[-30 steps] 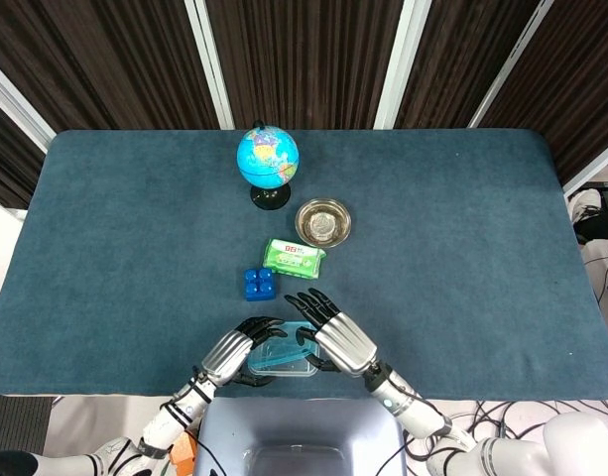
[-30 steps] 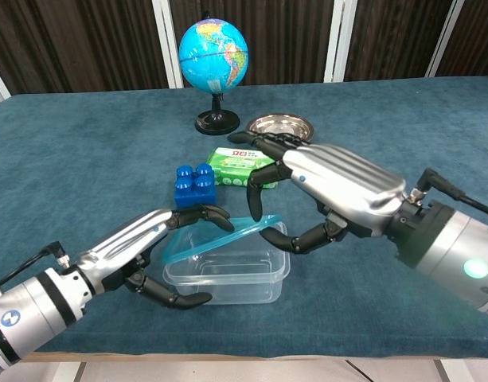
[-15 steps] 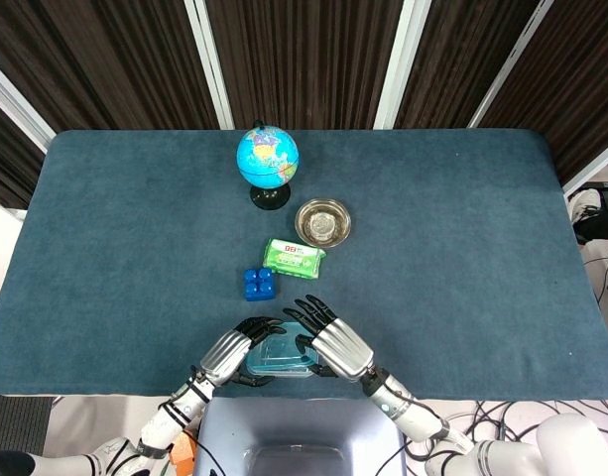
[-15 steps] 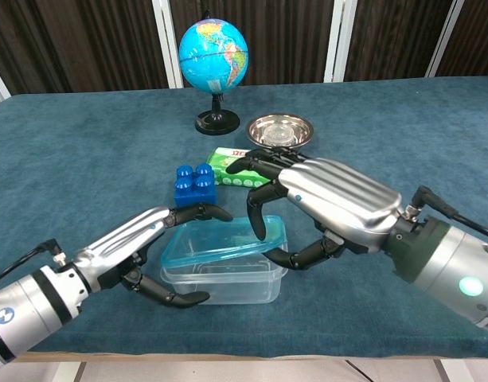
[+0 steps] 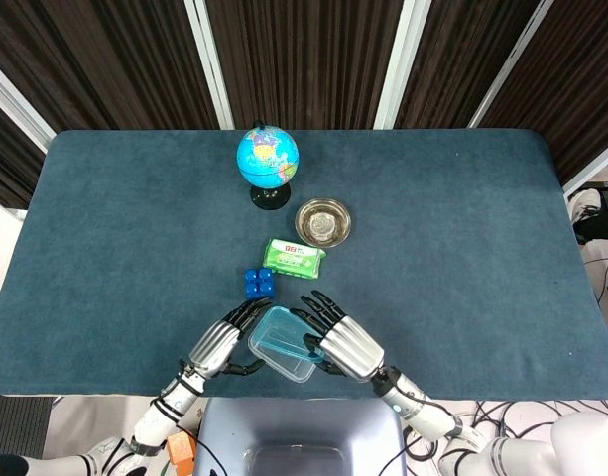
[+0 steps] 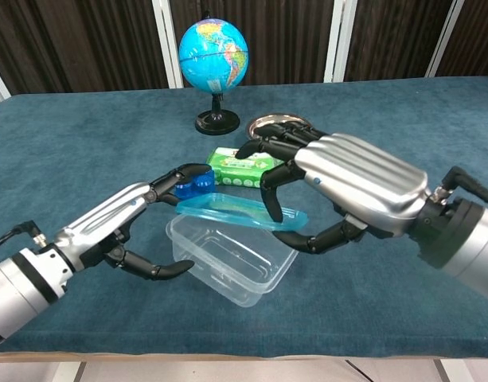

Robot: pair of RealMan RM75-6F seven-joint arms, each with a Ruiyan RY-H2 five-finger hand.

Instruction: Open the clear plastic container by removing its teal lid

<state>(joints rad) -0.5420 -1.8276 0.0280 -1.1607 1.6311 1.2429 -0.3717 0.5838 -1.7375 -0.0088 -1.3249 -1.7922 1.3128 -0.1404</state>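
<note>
The step in hand is the separation of the flat teal plastic lid point(image 6: 242, 212) from the clear rectangular plastic container point(image 6: 228, 259): the lid appears already free, held tilted just above the container's open rim, its far end higher than the near one. The right hand point(image 6: 339, 195) grips the lid, fingers curled over its upper face and thumb beneath its right end. The left hand point(image 6: 136, 227) is open at the container's left side, fingers above the blue brick, clear of the rim, and thumb curved along the near wall; whether the thumb actually presses the wall cannot be told, and its fingertips lie close to the lid's left end. The container rests on the dark blue cloth-covered table point(image 6: 84, 127) at the near edge, turned at an angle, directly in front of the blue toy building brick point(image 5: 258, 283), which stands between the two. The green packet of wipes point(image 5: 294, 257), the small steel bowl point(image 5: 323, 221) and the desk globe point(image 5: 268, 159) lie beyond the brick. The next move probably calls for carrying the lid clear to the right and laying it on the cloth while the left hand draws back from the container.
</note>
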